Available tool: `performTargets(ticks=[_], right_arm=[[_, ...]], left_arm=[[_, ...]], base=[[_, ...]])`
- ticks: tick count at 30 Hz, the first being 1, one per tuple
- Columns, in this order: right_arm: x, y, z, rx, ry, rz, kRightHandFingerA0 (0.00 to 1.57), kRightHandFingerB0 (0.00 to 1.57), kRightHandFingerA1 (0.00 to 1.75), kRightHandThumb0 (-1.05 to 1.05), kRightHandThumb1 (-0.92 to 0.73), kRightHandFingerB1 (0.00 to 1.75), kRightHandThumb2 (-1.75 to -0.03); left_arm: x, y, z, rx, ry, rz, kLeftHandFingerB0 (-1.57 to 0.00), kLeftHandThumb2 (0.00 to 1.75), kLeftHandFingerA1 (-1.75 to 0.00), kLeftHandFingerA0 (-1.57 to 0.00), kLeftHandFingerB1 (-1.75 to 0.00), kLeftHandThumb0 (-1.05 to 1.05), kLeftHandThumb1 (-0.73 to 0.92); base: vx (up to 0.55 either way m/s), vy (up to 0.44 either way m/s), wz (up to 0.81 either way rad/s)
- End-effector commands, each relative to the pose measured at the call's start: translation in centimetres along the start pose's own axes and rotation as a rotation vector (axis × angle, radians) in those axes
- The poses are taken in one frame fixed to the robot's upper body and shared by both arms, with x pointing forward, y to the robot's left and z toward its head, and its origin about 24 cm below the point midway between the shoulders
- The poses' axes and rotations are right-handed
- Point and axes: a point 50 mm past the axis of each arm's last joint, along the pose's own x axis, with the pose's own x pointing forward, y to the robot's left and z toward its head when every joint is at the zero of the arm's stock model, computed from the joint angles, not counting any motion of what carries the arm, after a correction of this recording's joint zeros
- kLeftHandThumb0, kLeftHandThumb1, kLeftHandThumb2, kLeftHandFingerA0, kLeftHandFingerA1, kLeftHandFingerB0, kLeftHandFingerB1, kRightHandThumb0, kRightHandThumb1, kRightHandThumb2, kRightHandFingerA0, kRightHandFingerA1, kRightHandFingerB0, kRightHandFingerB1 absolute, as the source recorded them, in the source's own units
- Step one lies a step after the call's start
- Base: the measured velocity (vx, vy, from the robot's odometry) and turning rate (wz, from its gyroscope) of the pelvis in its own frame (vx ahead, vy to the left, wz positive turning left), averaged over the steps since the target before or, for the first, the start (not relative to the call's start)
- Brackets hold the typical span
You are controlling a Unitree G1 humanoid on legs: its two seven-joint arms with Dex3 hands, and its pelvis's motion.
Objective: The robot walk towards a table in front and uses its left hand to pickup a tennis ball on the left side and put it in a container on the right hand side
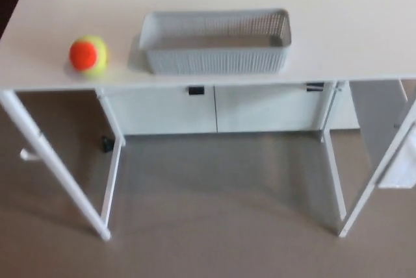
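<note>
Neither the left hand nor the right hand is seen in the head view, so no pose of an arm and no spread of fingers can be told.

The orange and yellow-green tennis ball [89,54] is seen on the left part of the white flat-topped desk [78,5], close to the near edge. To its right, apart from it by a narrow strip of bare top, the pale grey rectangular basket of perforated plastic [218,63] is set upright, its long side lying along the near edge and just behind it. Bare desk surface is shown left of the ball and far behind both things.

Under the top, thin white legs [55,167] are seen at left and right, and a low white cabinet with black handles [196,89] is set back between them. Open grey-brown floor [214,226] is shown before the desk.
</note>
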Motion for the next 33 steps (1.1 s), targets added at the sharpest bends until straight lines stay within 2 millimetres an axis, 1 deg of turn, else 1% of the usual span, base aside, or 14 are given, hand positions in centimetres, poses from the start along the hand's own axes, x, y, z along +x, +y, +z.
performTargets(ticks=[1,6,7,14,19,20,21,26,30,31,32,33], right_arm=[[0.0,-0.1,-0.1,0.018,0.006,-0.009,0.54,0.35,0.42,-0.36,-0.57,0.35,-0.58],[0.0,0.0,0.0,0.020,0.005,-0.008,0.54,0.34,0.43,-0.35,-0.58,0.35,-0.58],[0.0,0.0,0.0,0.018,0.003,-0.007,0.53,0.34,0.42,-0.35,-0.58,0.35,-0.58],[0.2,0.0,0.2,0.020,0.008,-0.008,0.53,0.35,0.42,-0.35,-0.58,0.35,-0.58],[0.2,0.1,0.2,0.021,0.001,-0.002,0.53,0.36,0.42,-0.36,-0.58,0.35,-0.58],[0.2,0.1,0.2,0.022,0.001,-0.003,0.48,0.30,0.51,-0.43,-0.47,0.44,-0.73],[0.2,0.1,0.3,0.024,0.000,-0.004,0.54,0.35,0.42,-0.35,-0.58,0.35,-0.58],[0.3,0.1,0.5,-0.009,0.000,0.009,0.50,0.33,0.41,-0.39,-0.61,0.34,-0.59],[0.4,0.1,0.7,0.011,-0.017,0.010,0.50,0.34,0.43,-0.36,-0.61,0.34,-0.59],[0.4,0.1,0.8,0.031,-0.018,0.006,0.52,0.35,0.43,-0.36,-0.59,0.35,-0.59],[0.4,0.1,0.8,0.035,-0.021,0.004,0.47,0.30,0.51,-0.42,-0.48,0.44,-0.73],[0.4,0.1,0.9,0.038,-0.025,0.003,0.47,0.30,0.51,-0.42,-0.48,0.44,-0.73]], left_arm=[[0.1,0.8,0.2,0.024,-0.006,0.016,-0.12,0.87,-0.53,-0.29,-0.45,-0.21,0.45],[0.3,1.0,0.4,0.037,-0.007,0.018,-0.13,0.88,-0.53,-0.29,-0.45,-0.20,0.45],[0.3,1.0,0.4,0.036,-0.005,0.019,-0.26,0.59,-0.34,-0.39,-0.30,-0.24,0.63],[0.5,1.1,0.8,0.035,-0.020,0.020,-0.26,0.59,-0.35,-0.40,-0.30,-0.23,0.63],[0.8,1.2,0.9,0.025,-0.018,0.019,-0.28,0.59,-0.35,-0.40,-0.31,-0.25,0.63],[0.8,1.3,1.0,0.029,-0.017,0.021,-0.28,0.59,-0.35,-0.41,-0.31,-0.25,0.63],[0.9,1.3,1.1,0.029,-0.018,0.021,-0.28,0.59,-0.35,-0.41,-0.31,-0.24,0.62],[1.1,1.4,1.4,0.042,-0.028,0.016,-0.29,0.61,-0.36,-0.42,-0.32,-0.27,0.63],[1.3,1.5,1.7,0.049,-0.037,0.008,-0.28,0.61,-0.36,-0.41,-0.32,-0.28,0.64],[1.4,1.5,1.7,0.039,-0.036,0.013,-0.30,0.59,-0.35,-0.42,-0.31,-0.25,0.62],[1.4,1.5,1.7,0.041,-0.038,0.013,-0.30,0.59,-0.35,-0.42,-0.31,-0.26,0.63],[1.5,1.5,1.8,0.044,-0.040,0.012,-0.30,0.59,-0.35,-0.42,-0.31,-0.26,0.63]], base=[[0.36,0.098,-0.32],[0.40,0.104,-0.17],[0.32,0.108,-0.36],[0.24,0.052,0.07],[0.10,-0.117,0.02],[0.01,-0.138,0.27],[0.00,-0.121,0.02],[0.04,-0.065,0.00],[0.00,0.021,-0.01],[0.01,0.110,-0.03],[0.01,0.146,-0.08],[0.00,0.158,0.02]])
